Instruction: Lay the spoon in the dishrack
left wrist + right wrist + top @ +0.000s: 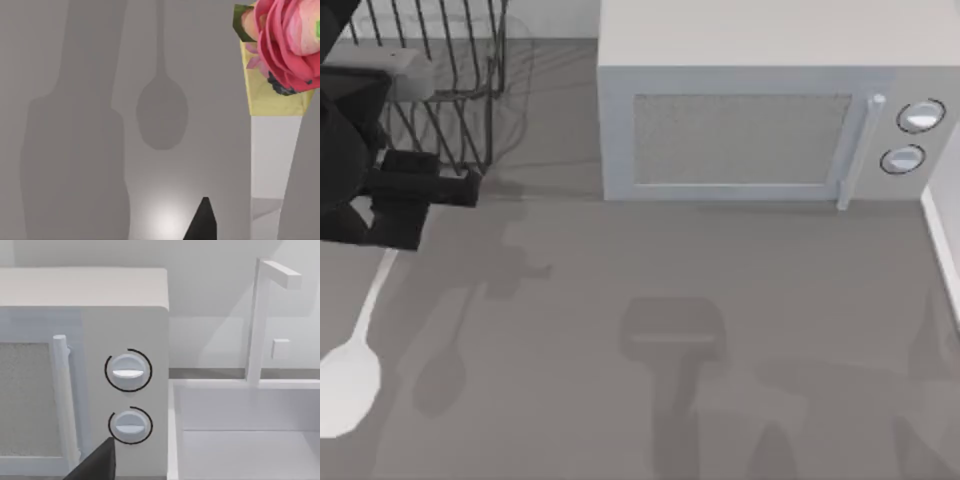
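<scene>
So the left pincer, by the top view's left edge, pinches the spoon by its handle w/ the bowl hanging down over the surface, prob. to carry it to the dishrack just behind.

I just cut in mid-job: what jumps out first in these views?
The big grey microwave box with two round knobs fills the table's back right. At the left edge, my left arm's black gripper holds a slim white spoon above the table, its bowl hanging toward the front, just in front of the black wire dishrack in the back-left corner.
</scene>
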`<state>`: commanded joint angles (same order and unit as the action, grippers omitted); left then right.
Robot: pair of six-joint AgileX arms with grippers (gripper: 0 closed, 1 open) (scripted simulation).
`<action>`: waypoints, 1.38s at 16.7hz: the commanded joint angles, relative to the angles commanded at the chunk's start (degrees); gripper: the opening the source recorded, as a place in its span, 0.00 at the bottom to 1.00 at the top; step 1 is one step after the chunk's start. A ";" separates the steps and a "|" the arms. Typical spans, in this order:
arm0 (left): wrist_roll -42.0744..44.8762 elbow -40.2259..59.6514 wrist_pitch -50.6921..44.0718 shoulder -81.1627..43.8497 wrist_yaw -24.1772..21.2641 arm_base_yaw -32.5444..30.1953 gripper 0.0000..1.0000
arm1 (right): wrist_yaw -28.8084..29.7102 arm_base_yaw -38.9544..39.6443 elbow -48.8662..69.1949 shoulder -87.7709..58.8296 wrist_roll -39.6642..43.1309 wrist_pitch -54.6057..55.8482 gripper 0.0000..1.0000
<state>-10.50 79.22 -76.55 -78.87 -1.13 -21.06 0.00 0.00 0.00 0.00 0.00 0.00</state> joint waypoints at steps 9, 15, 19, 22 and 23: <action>7.21 -10.20 42.02 16.17 -6.57 19.77 0.00 | 0.00 0.00 0.00 0.00 0.00 0.00 1.00; 10.86 -14.99 61.73 26.52 -10.28 30.21 0.00 | 0.00 0.00 0.00 0.00 0.00 0.00 1.00; 11.22 -15.42 63.62 27.85 -10.73 31.44 0.00 | 0.00 0.00 0.00 0.00 0.00 0.00 1.00; 11.28 -15.17 63.60 27.58 -10.59 31.21 0.00 | 0.00 0.00 0.00 0.00 0.00 0.00 1.00; 11.28 -15.18 64.24 26.96 -10.56 31.12 0.00 | 0.00 0.00 0.00 0.00 0.00 0.00 1.00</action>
<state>0.78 64.04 -12.31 -51.90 -11.70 10.06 0.00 0.00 0.00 0.00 0.00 0.00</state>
